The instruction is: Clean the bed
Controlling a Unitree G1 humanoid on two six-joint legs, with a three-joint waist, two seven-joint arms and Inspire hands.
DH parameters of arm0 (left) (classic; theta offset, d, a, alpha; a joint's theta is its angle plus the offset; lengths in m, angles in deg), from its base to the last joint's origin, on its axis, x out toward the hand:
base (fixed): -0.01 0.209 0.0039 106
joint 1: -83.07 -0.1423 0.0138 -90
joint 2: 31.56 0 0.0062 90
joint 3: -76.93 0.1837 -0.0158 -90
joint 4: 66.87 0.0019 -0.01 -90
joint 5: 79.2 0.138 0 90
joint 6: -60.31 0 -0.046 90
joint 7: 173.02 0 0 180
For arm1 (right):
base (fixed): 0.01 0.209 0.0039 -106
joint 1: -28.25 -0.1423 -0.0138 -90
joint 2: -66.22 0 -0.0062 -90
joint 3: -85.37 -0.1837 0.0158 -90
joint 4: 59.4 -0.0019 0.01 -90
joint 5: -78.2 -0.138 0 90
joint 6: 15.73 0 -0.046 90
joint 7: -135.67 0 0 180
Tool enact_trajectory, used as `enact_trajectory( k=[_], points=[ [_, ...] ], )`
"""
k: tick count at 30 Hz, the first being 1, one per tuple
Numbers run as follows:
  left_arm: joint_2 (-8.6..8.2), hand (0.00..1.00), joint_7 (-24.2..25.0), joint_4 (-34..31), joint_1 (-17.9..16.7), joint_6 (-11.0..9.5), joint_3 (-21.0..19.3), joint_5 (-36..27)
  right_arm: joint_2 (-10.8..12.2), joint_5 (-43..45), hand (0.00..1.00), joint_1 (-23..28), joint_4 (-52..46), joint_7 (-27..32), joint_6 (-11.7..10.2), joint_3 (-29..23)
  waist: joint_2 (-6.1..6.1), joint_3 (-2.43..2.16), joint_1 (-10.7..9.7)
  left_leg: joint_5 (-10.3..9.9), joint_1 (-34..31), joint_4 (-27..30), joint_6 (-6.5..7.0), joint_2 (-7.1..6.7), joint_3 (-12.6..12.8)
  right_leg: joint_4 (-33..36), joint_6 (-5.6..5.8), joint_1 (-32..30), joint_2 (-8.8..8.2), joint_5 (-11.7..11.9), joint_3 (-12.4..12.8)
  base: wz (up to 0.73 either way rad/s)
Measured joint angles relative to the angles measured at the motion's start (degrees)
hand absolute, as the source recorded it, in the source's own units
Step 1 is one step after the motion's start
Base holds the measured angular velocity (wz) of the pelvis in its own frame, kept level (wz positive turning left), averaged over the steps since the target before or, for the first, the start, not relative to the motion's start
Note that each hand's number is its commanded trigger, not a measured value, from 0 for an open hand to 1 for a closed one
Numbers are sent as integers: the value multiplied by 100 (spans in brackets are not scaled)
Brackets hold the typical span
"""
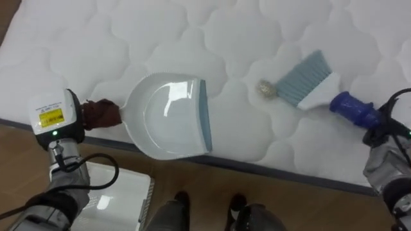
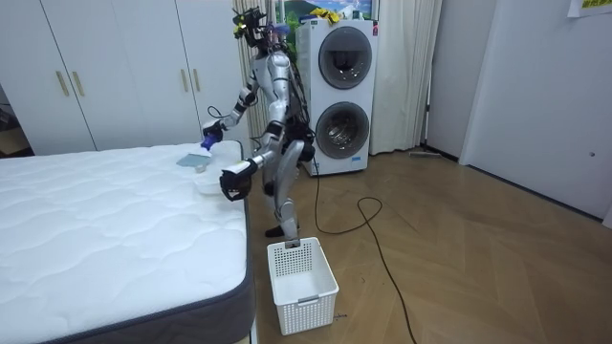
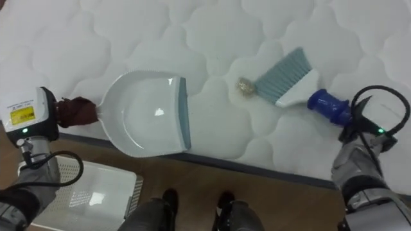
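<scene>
I stand at the edge of the white quilted mattress (image 1: 160,38). My left hand (image 1: 103,114) is closed at the rear of the white plastic dustpan with a grey-blue lip (image 1: 170,115). The fingers look curled round its handle, and part of it shows. The dustpan lies flat near the mattress edge, its lip facing my right. My right hand (image 3: 354,123) is clasped round the dark blue handle of the white brush with pale blue bristles (image 1: 311,80), whose bristles rest on the mattress. A small crumpled beige ball of litter (image 1: 266,88) sits touching the bristle tips, between brush and dustpan. A white slatted plastic basket (image 2: 301,272) stands on the wooden floor beside my feet.
</scene>
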Motion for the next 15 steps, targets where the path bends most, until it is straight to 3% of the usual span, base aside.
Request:
enact_trajectory(
  k=[2, 5, 15],
  points=[
    [62, 100, 3, -1, 2, 0, 0, 0, -145, 341, 100, -134, 54, -7, 81, 71, -33, 8, 0, 0, -4, -7, -9, 40, -51, -82, -33, 56, 25, 25, -66, 7],
    [166, 100, 8, -14, 37, 22, -2, 61, -162, 779, 100, -234, 72, -20, 133, 159, -166, 14, 96, -23, -26, -2, -49, 127, -24, -121, -71, 42, 104, 47, -65, -6],
    [267, 100, 22, -198, 173, 221, -5, 296, -354, 1508, 100, -505, 65, -12, 221, 347, -213, 7, 129, -17, -198, 86, -73, 199, -41, -169, -94, -33, 171, 59, -114, 0]
  ],
)
